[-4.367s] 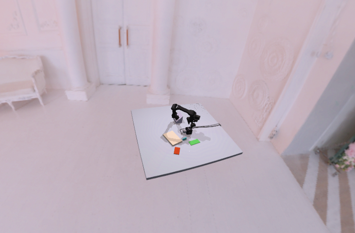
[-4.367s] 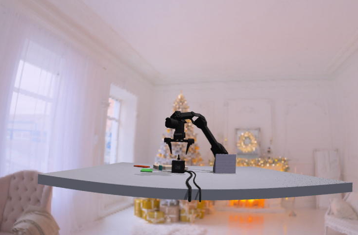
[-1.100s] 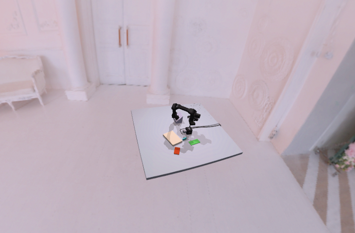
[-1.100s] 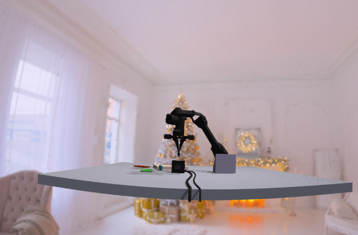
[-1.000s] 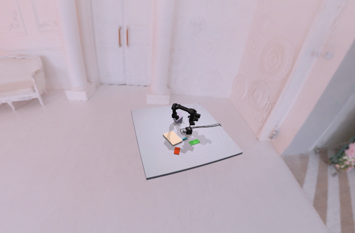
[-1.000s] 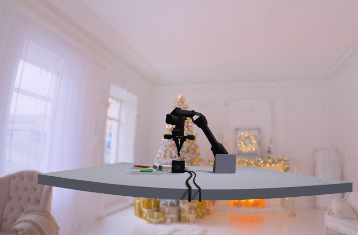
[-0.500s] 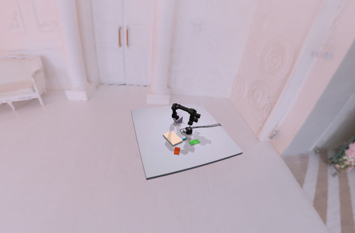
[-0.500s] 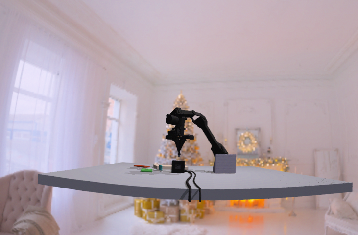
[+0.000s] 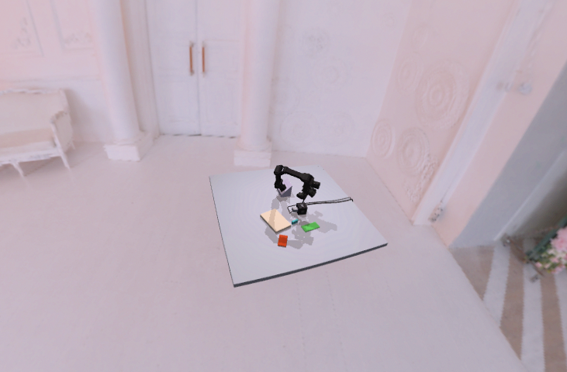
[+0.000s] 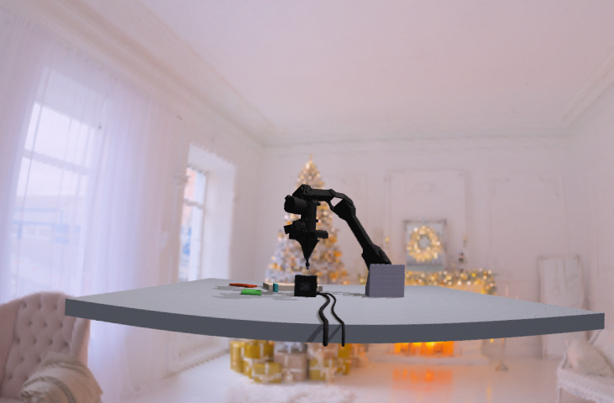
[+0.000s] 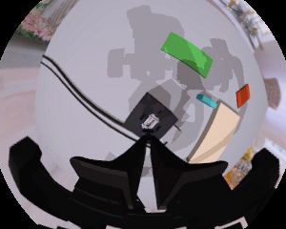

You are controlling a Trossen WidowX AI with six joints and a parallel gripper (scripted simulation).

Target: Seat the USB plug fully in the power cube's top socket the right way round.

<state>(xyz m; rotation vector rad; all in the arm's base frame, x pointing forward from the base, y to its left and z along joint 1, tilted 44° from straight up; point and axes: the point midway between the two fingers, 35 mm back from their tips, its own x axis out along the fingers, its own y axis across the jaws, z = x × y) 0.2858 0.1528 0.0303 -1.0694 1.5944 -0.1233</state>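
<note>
The black power cube (image 9: 301, 208) (image 10: 305, 285) (image 11: 147, 106) stands on the table, turned diagonally in the wrist view. My gripper (image 10: 307, 259) (image 11: 148, 138) is shut on the USB plug (image 10: 307, 265), fingers pointing down. It holds the plug above the cube, with a small gap beneath the plug in the exterior view. In the wrist view a silver, slanted shape lies over the cube's top just beyond the fingertips. I cannot tell there how much is the plug's metal end and how much is the socket, nor which way round the plug is.
Two black cables (image 10: 323, 318) run from the cube over the table edge. A green piece (image 9: 310, 226) (image 11: 187, 53), a teal piece (image 9: 294, 221) (image 11: 207, 100), a beige slab (image 9: 274, 220) (image 11: 216, 131) and a red piece (image 9: 282, 240) (image 11: 243, 95) lie nearby. A purple-grey block (image 10: 385, 280) stands near the arm's base.
</note>
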